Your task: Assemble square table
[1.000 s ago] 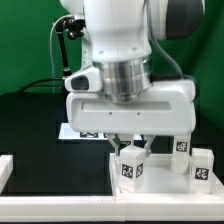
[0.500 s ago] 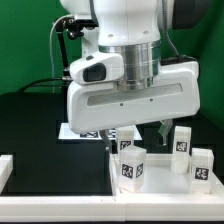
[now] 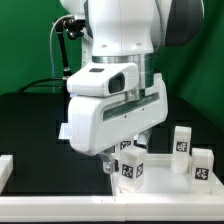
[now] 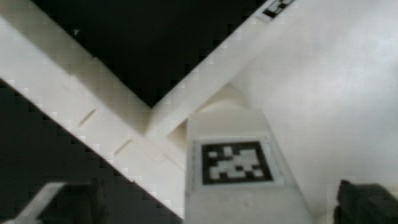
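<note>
Gripper (image 3: pixel 128 152) fingers spread astride tagged leg block (image 3: pixel 131 168); 2 leg blocks (image 3: pixel 191 156) beside.

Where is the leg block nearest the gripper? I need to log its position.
In the exterior view, the leg block stands upright low in the middle, just under the gripper, with two more leg blocks to the exterior view's right.

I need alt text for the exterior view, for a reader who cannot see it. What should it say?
A large white robot arm fills the frame, its gripper lowered over a small white tagged leg block on a white surface. Two more leg blocks stand at the exterior view's right. The arm hides the fingertips, so the grip is unclear.
</note>
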Available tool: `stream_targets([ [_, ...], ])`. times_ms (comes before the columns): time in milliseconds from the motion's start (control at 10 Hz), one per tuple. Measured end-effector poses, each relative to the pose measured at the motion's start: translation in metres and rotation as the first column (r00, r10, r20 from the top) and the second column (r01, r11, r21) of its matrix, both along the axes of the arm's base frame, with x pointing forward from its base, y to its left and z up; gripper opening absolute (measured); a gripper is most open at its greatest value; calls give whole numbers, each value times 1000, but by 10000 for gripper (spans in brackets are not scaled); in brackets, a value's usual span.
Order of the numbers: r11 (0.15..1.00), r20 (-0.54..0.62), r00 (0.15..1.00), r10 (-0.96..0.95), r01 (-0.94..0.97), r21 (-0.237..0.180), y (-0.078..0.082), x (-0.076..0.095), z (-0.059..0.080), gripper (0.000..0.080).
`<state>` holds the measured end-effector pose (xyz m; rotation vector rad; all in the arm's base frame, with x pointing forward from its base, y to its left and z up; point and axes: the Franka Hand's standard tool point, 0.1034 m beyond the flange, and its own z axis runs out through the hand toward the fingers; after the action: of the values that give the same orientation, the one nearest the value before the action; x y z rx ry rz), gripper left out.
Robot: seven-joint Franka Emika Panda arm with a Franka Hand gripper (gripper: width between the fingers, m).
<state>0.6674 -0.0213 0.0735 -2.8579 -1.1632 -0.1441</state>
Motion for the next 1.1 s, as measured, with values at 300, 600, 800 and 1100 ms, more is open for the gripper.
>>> stream_targets([
  [300,999,-3,999,-40,40,3,0,0,0,447],
  [600,977,-25,977,-214,214,15,1,-1,-1,291],
  [800,913,-37,913,-406,407,23,3,-1,-1,291],
  [1100,601,-79,601,-795,798,25,11,-2,-2,291],
])
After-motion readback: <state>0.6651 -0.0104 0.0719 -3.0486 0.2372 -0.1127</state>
